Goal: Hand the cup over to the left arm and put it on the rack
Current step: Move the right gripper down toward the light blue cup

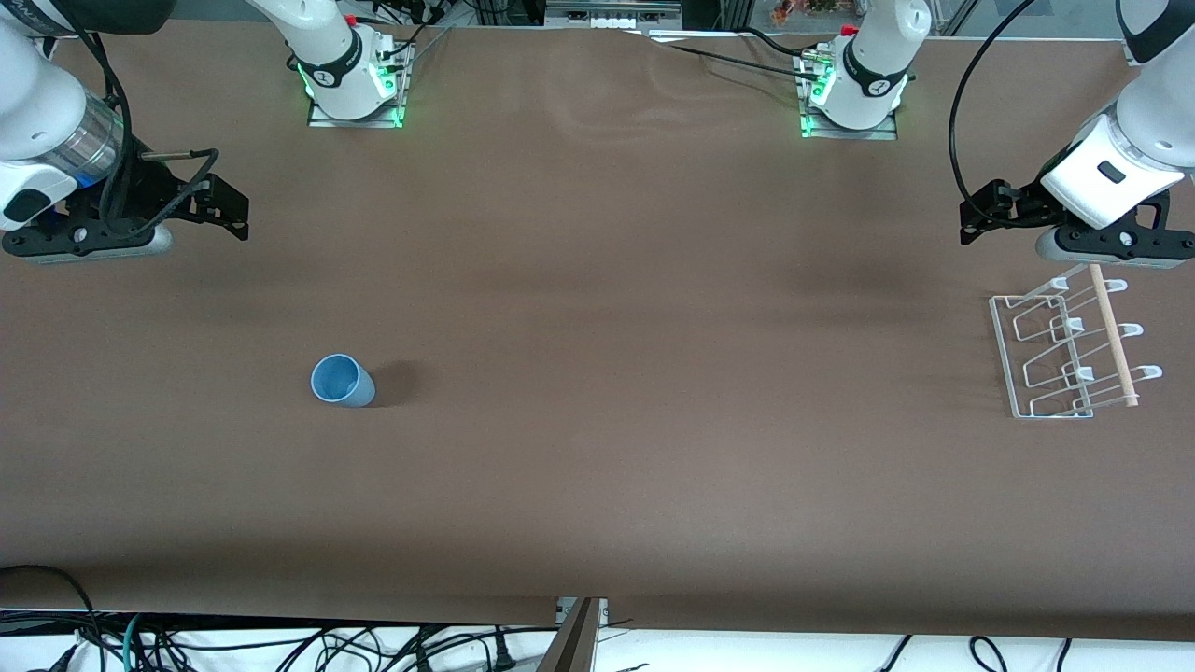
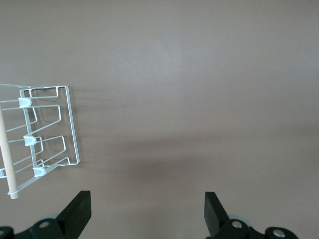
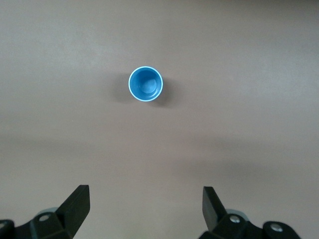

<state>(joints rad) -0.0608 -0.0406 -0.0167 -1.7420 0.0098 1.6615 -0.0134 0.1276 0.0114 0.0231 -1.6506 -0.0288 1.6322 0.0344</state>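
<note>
Across the brown table [image 1: 597, 485] I count two arms, one rack [image 1: 1064, 355], one cup [image 1: 342, 381]. Left gripper [image 2: 148, 214] hangs spread and empty at frame's right edge, above the rack; right gripper [image 3: 146, 209], also spread, at upper left, partly cropped. Cup stands upright lower left.

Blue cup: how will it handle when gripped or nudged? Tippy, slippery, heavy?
The cup stands upright, mouth up and looks empty in the right wrist view, so probably light. It looks like smooth plastic: likely fairly stiff, perhaps a bit slippery. Small and tapered, a sideways nudge may topple it, and then it could roll.
</note>
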